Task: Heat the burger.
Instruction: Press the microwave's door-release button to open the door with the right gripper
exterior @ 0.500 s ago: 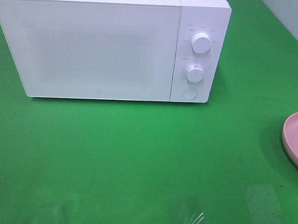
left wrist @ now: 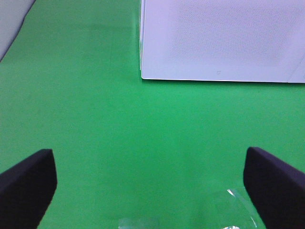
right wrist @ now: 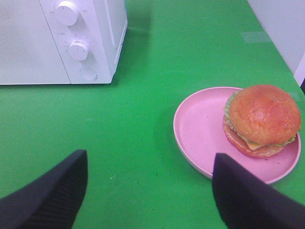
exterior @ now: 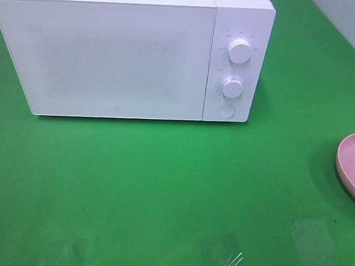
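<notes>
White microwave [exterior: 122, 58], door closed, occupies the upper left of the overhead frame on the green table [exterior: 162, 192]. The burger [right wrist: 262, 119] sits on the pink plate [right wrist: 200, 129], whose rim shows at the overhead frame's right edge, well apart from the microwave. Left gripper [left wrist: 148, 162] and right gripper [right wrist: 150, 164] both stand with jaws wide apart above the table.

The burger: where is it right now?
The burger sits on the pink plate, seen only in the right wrist view; the exterior high view shows just the plate's rim at its right edge, right of the microwave.
</notes>
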You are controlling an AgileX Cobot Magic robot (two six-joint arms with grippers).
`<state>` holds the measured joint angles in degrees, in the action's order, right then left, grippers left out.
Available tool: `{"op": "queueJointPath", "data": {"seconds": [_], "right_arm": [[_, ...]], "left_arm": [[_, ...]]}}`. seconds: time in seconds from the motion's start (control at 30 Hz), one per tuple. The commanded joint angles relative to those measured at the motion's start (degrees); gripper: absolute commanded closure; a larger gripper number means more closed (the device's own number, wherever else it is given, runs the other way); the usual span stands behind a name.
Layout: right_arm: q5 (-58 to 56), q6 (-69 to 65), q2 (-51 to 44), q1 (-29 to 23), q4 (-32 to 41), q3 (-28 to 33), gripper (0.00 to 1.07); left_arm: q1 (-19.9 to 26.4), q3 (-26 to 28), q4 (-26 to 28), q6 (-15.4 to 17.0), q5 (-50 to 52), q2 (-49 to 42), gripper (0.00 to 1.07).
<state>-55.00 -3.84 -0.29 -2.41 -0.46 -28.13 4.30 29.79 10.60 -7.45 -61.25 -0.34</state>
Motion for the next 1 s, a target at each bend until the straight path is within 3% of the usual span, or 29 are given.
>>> {"op": "queueJointPath", "data": {"seconds": [0.03,0.47,1.0], "right_arm": [[0.17,0.57,-1.49,0.4,0.0,0.11,0.34],[3.72,-0.17,2.29,0.4,-0.06,-2.35,0.34],[20.63,-0.74,15.53,0.4,-0.17,-2.35,0.34]], "left_arm": [[-0.11,-0.11,0.0,0.23,-0.11,-0.34,0.07],[-0.11,-0.11,0.0,0.23,-0.11,-0.34,0.07],[-0.11,-0.11,0.0,0.23,-0.11,-0.34,0.07]]}}
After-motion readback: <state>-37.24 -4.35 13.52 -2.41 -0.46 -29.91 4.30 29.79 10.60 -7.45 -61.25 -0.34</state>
